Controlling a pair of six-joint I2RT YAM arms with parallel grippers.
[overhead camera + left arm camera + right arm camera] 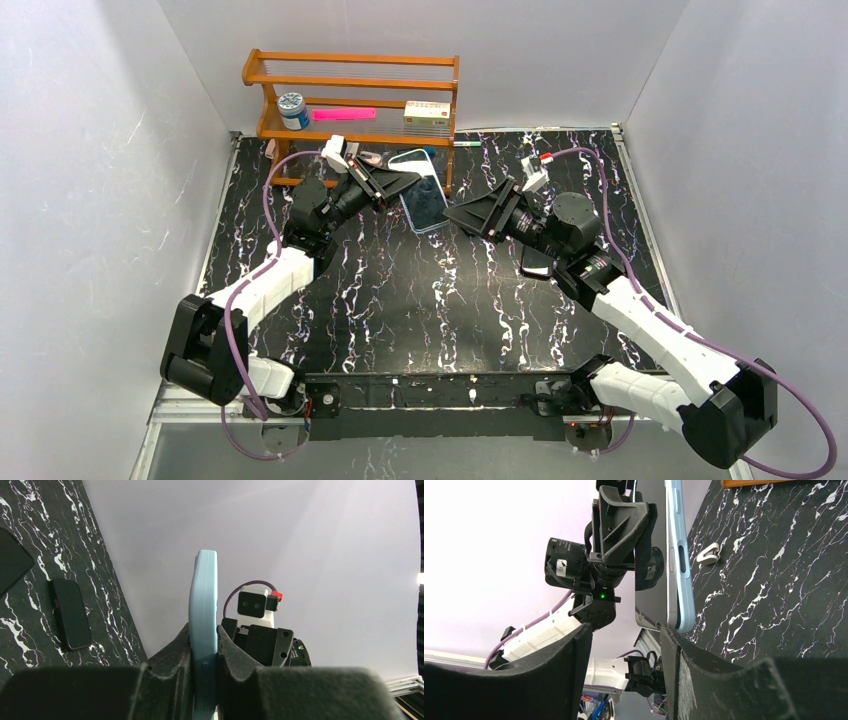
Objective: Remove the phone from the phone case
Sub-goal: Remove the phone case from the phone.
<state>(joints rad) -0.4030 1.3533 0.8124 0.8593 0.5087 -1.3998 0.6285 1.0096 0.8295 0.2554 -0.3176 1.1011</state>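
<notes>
The phone (427, 203), dark screen up, sits in a light blue phone case (411, 157) and is held tilted above the table in front of the shelf. My left gripper (403, 184) is shut on its left side. In the left wrist view the case (203, 605) stands edge-on between my left gripper's (203, 647) pads. My right gripper (456, 214) is open at the phone's right corner. In the right wrist view the screen (651, 595) and the blue case (683, 585) hang just above my right gripper (624, 642), whose right fingertip (670, 636) is at the case's lower corner.
A wooden shelf (352, 68) at the back holds a jar (293, 110), a pink item (343, 114) and a box (427, 116). A dark phone (70, 615) lies flat on the black marble table (420, 300). A white clip (709, 554) lies on the table nearby.
</notes>
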